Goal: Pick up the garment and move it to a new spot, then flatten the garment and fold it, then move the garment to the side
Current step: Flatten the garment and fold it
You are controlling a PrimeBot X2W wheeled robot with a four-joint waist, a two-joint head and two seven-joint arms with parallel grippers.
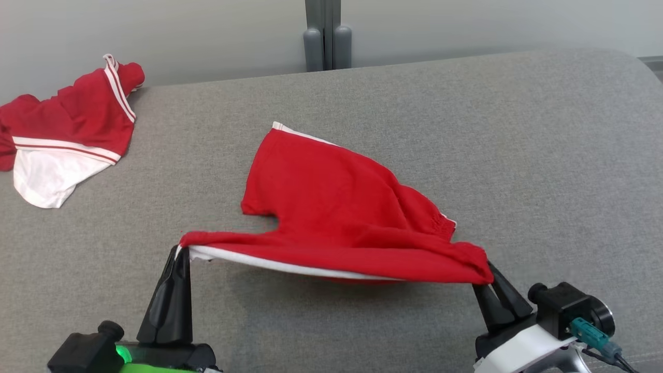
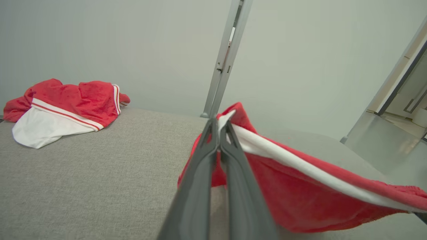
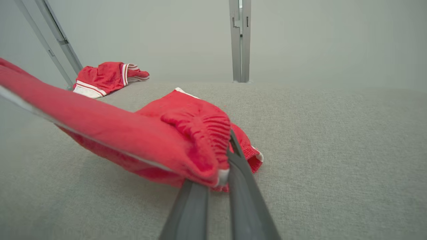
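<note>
The garment [image 1: 331, 197], far half resting on the bench [image 1: 518, 155], is stretched taut by its near corners between the left hand [image 1: 182, 251] and right hand [image 1: 489, 274], both clamped on cloth, apparently for flattening.

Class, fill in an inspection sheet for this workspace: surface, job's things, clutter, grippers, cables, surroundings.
Surface: grey fabric surface, smooth.
Job's things: red shorts, near edge held up, far part resting on the surface.
Clutter: crumpled red-and-white garment, far left.
Grippers: left gripper and right gripper, fingers shut on the shorts.
Cables: dark cable with teal connector by the right wrist.
Surroundings: pale wall, grey post behind.
</note>
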